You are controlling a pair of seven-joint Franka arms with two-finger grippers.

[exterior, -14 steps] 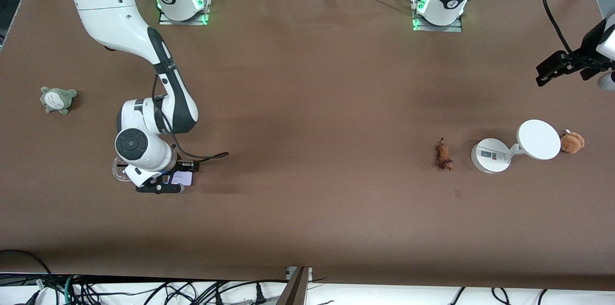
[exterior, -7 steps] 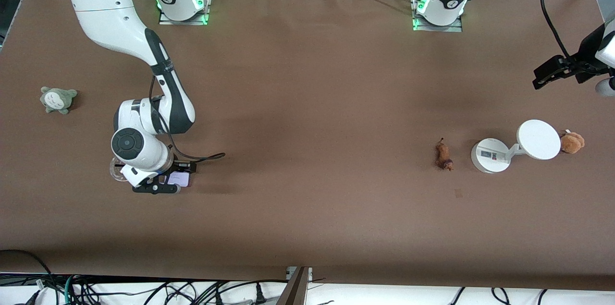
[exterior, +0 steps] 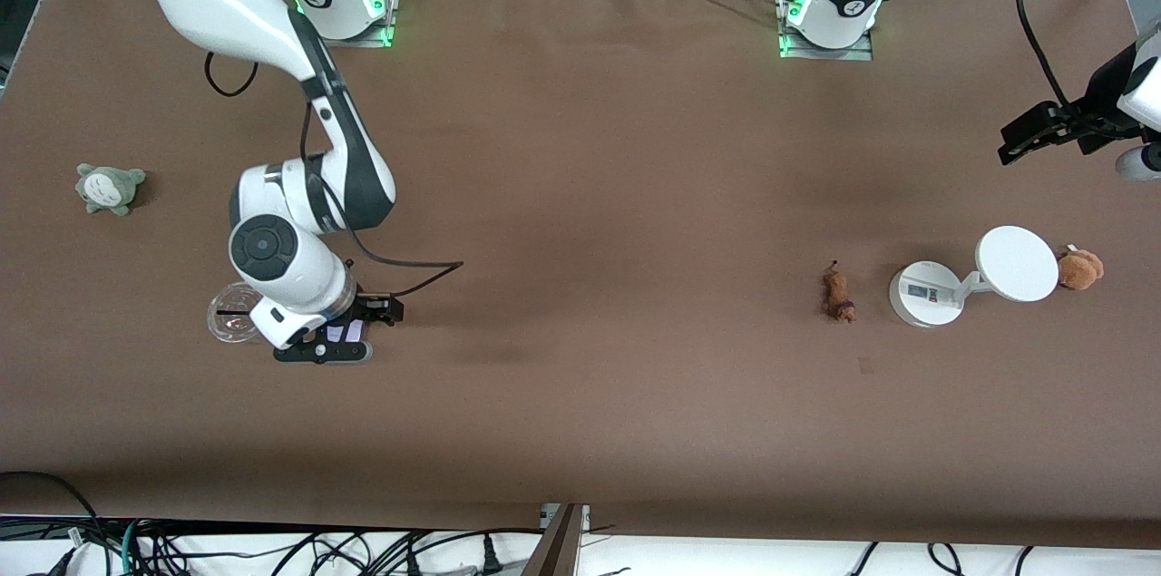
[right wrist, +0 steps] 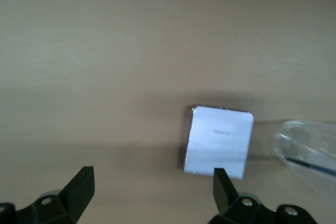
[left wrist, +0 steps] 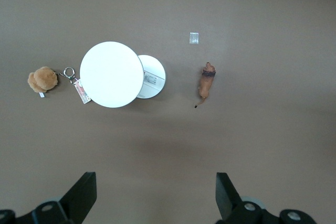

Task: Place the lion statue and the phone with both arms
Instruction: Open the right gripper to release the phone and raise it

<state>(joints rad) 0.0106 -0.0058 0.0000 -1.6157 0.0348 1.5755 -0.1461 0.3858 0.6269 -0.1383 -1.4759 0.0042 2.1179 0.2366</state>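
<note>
The phone (right wrist: 219,140) lies flat on the table (exterior: 599,195) toward the right arm's end, pale lavender-white with a darker edge, its back up. A clear round plastic cup (exterior: 229,315) sits just beside it, a little closer to that end of the table. The right hand (exterior: 337,342) hangs directly over the phone with its two fingers (right wrist: 79,184) spread wide and nothing between them; in the right wrist view the phone lies off toward one finger instead of centred between the two.

The lion statue (exterior: 837,293) lies on its side toward the left arm's end of the table, a slim reddish-brown figure with a thin dark tail. Near it, further toward that end, stands a white round stand (exterior: 925,293) with a tilted disc (exterior: 1017,263), and a tan-brown plush toy (exterior: 1080,268) rests just past the disc. The left hand (exterior: 1029,134) is up in the air at the table's edge, its fingers (left wrist: 81,192) opened wide and empty, looking down on the stand and the lion statue.

A small grey-green plush (exterior: 109,188) sits alone at the right arm's end of the table.
</note>
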